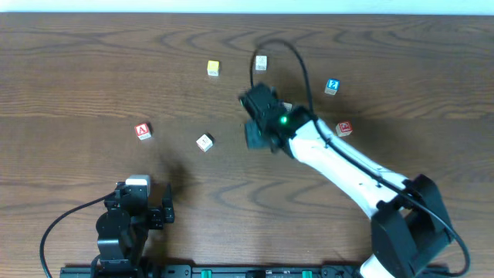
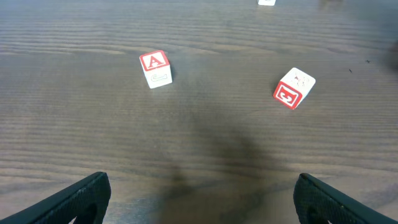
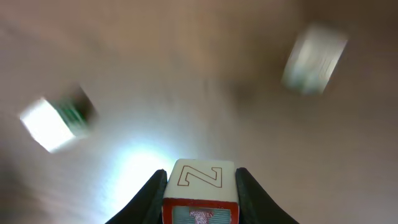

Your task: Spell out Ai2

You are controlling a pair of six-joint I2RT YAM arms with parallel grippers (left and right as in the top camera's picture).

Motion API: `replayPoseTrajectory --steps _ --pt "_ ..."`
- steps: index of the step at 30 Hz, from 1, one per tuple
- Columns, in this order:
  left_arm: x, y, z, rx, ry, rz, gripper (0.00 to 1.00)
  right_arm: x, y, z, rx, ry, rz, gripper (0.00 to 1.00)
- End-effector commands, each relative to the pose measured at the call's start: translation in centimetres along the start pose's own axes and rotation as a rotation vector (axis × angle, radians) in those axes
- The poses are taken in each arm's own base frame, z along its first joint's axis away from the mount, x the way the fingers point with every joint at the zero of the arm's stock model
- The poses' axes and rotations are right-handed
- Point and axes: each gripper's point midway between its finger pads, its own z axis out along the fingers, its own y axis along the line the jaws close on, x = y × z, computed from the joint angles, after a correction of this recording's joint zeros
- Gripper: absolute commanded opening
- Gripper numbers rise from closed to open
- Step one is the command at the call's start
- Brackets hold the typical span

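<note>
Nearest, our left gripper (image 2: pixel 199 196) sits by the front edge of the table (image 1: pixel 69 85), its jaws spread wide with nothing between them. Just ahead of it lies the A cube (image 2: pixel 155 67), its red-framed letter facing up. To the right of that, and apart from it, is a white cube (image 2: pixel 292 87) turned at an angle, with a red-framed symbol on one side.

Farther in, near the middle, our right gripper (image 3: pixel 200 194) is clamped on the held cube (image 3: pixel 199 176). The face we see carries a red outlined letter that reads like a Z or an N, so we cannot tell whether this is the I. It is held clear of the table.

Right of that arm lies a red-marked cube (image 1: pixel 343 128), its symbol too small to read. Beyond it sits the 2 cube (image 1: pixel 332 86), well apart from the A cube. Farthest are a yellow cube (image 1: pixel 214 69) and a pale cube (image 1: pixel 261 62).
</note>
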Motion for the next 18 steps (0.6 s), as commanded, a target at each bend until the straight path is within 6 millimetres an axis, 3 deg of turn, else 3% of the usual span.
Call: replayPoseTrajectory --steps 1,5,8,18 --pt "0.2 0.1 0.1 -0.003 0.0 0.01 0.95 -4.9 -0.6 -2.4 0.067 -0.156 -0.018 0.01" --pt "0.2 0.1 0.1 -0.003 0.0 0.01 0.95 -6.8 0.1 -2.2 0.023 -0.17 0.045 0.01" --pt "0.2 0.1 0.1 -0.003 0.0 0.01 0.95 -6.9 0.8 -0.1 0.033 -0.109 0.06 0.01" --pt "0.2 0.1 0.1 -0.003 0.0 0.01 0.95 -3.0 2.3 5.6 0.072 0.168 0.165 0.01"
